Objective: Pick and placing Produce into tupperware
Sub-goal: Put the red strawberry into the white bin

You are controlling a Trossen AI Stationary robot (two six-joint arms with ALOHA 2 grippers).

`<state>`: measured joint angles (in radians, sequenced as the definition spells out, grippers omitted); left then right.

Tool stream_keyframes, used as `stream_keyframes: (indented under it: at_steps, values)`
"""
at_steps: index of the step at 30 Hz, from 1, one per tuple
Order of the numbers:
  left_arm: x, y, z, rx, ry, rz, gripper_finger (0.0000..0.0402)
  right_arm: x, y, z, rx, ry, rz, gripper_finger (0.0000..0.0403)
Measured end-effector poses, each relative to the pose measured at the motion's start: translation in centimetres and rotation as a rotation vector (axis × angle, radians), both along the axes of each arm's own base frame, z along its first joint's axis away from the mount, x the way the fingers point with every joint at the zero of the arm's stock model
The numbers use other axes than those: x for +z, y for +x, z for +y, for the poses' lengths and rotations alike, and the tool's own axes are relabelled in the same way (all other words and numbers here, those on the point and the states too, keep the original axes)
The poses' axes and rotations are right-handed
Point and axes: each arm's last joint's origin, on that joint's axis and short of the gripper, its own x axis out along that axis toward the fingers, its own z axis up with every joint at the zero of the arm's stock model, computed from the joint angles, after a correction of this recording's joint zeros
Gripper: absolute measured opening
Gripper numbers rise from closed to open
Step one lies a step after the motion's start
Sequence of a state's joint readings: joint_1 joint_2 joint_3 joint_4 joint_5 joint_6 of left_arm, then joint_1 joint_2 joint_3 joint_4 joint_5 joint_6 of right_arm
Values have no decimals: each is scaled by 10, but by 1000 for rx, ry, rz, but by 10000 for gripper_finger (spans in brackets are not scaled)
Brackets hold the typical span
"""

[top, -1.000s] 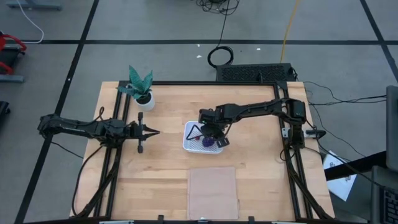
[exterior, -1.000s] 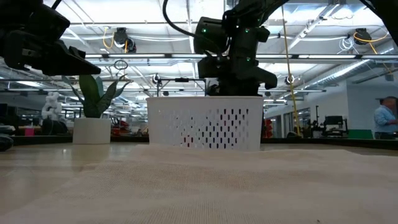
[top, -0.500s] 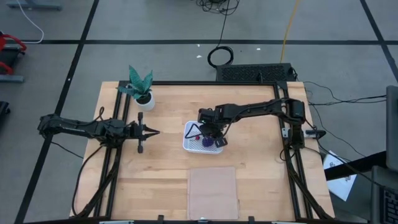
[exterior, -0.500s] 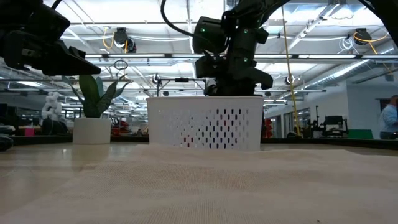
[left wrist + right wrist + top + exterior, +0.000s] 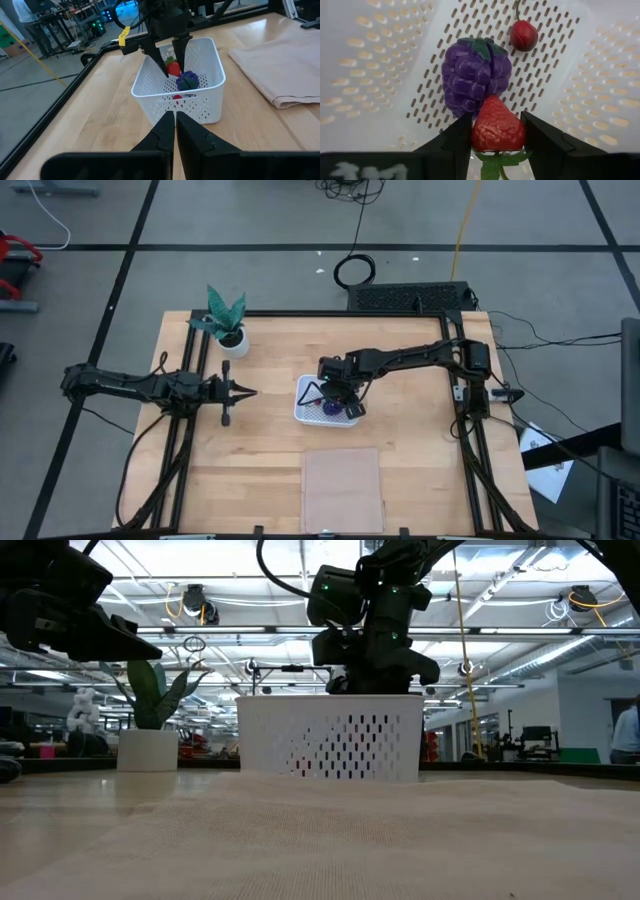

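The white slotted basket stands at the table's middle. On its perforated base lie a purple grape cluster and a small red cherry. My right gripper points down into the basket, shut on a red strawberry just above the grapes. My left gripper waits shut above the table, left of the basket and level with it, pointing at it. My right gripper pinches the strawberry by its two sides between both fingers, coming from above and pointing down. The strawberry's pointed tip faces down toward the basket's base and its green leaves face the wrist. In the left wrist view it sits between the fingertips, above the grapes.
A potted green plant stands near the far left corner. A flat beige sheet lies at the near edge, just near of the basket. Bare wood lies between my left gripper and the basket. A person stands far off in the room.
My right gripper, with the strawberry, has edged slightly toward the table's left over the basket. The rest has kept still, except the far-off person, who has moved.
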<state>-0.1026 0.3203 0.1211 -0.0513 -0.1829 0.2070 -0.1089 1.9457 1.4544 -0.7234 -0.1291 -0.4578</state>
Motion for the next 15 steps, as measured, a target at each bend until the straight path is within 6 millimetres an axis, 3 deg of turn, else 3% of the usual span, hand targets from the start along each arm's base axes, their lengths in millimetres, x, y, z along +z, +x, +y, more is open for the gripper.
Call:
stream_keyframes:
  at_steps: [8, 15]
  values:
    - [0, 0, 0, 0, -2, 0, 21, 0, -1, 0, -37, 12, 12, 187]
    - [0, 0, 0, 0, -2, 0, 21, 0, -1, 0, -44, 11, 13, 188]
